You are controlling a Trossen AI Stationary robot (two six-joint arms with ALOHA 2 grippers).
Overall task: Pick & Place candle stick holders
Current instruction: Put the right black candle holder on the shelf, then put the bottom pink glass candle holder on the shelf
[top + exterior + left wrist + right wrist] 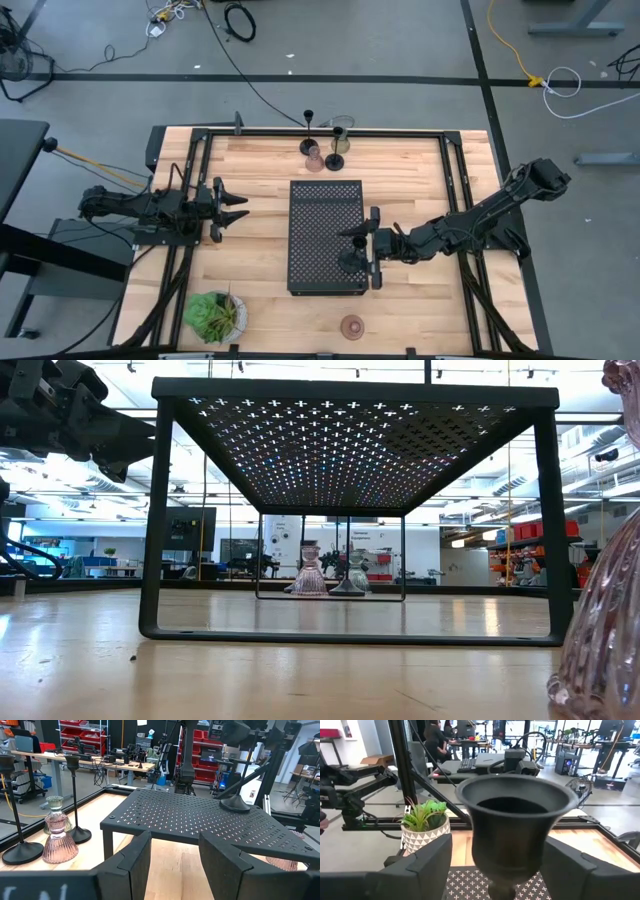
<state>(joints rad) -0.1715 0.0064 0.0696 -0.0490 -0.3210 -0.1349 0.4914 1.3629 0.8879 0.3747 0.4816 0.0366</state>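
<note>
One black holder point(352, 262) is standing on the tray point(318, 215) between my right tool's point(372, 246) parted fingers; five are waiting on the surface

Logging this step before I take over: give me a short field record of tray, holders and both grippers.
tray: black perforated tray, mid-table
on tray: one black stemmed holder, upright, near its right edge
right gripper: right gripper open, fingers either side of that holder
left gripper: left gripper waits left of tray, holding nothing
far edge: pinkish holder, olive-green holder
near edge: brownish holder
</note>
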